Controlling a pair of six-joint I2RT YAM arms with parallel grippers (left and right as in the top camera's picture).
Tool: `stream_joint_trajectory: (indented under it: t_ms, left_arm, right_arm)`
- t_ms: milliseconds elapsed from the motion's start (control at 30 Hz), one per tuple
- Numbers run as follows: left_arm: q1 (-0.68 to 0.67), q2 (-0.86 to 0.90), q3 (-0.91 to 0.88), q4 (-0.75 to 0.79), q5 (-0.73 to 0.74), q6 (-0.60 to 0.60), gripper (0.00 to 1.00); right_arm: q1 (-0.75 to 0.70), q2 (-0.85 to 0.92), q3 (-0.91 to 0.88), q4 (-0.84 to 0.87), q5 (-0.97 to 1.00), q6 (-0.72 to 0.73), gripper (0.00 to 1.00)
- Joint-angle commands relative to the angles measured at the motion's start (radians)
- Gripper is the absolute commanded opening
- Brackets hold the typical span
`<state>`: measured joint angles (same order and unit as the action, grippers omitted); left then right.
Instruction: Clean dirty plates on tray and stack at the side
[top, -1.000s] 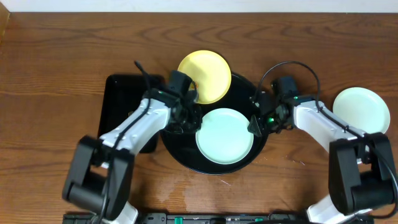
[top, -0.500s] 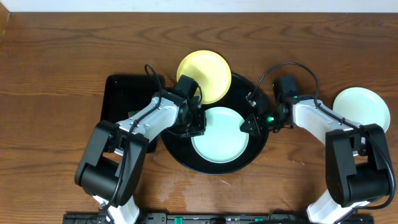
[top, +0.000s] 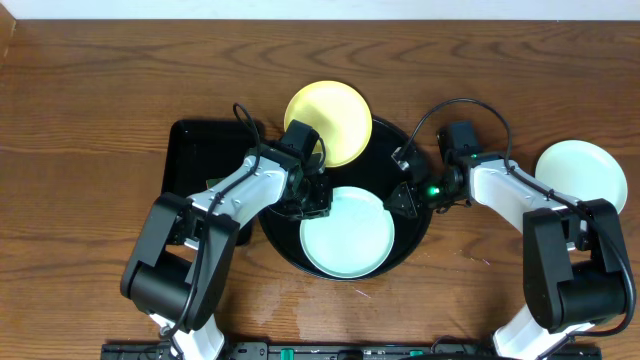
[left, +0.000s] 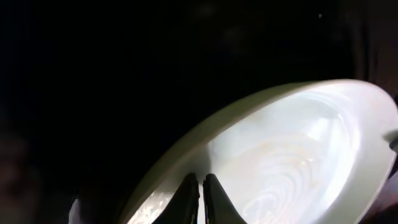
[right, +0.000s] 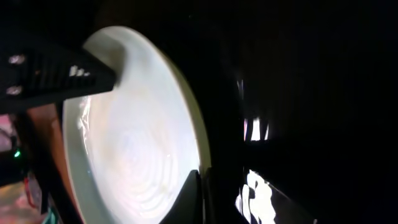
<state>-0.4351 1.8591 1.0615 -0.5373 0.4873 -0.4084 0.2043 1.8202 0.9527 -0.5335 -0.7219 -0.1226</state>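
Overhead view of a wooden worktop with a round black tray at its centre and two robot arms reaching in from either side. A pale mint plate lies on the near half of the tray, between the two arms. The left fingers are drawn almost together with only a sliver between them, tips at the plate's left rim; whether they pinch that rim cannot be told. The right fingers show only as a dark tip against the plate's opposite edge, and they are shut. A yellow plate rests across the tray's far rim, partly on and partly off. A second mint plate sits alone on the worktop well to the right, off the tray, and looks clean from above. A rectangular black tray lies to the left. Judging from this, one plate has been cleared to the side, one is in hand, and the yellow one waits; no stack exists yet.
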Motion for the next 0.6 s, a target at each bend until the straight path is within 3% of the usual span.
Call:
stream_joint_trajectory:
  t_ms: [0, 167, 300, 567]
  left_arm:
    - [-0.005, 0.024, -0.010, -0.002, -0.019, -0.005, 0.09]
    - [-0.005, 0.024, -0.010, -0.002, -0.019, -0.005, 0.09]
    - [-0.005, 0.024, -0.010, -0.003, -0.019, -0.005, 0.08]
    - [-0.005, 0.024, -0.010, -0.003, -0.019, -0.005, 0.08]
  right_arm:
    - [0.001, 0.004, 0.008, 0.003, 0.097, 0.062, 0.01]
    - [0.001, 0.003, 0.009, -0.004, 0.111, 0.066, 0.01]
    - [0.000, 0.003, 0.010, -0.089, 0.120, 0.066, 0.27]
    - [0.024, 0.005, 0.001, -0.211, 0.106, 0.093, 0.38]
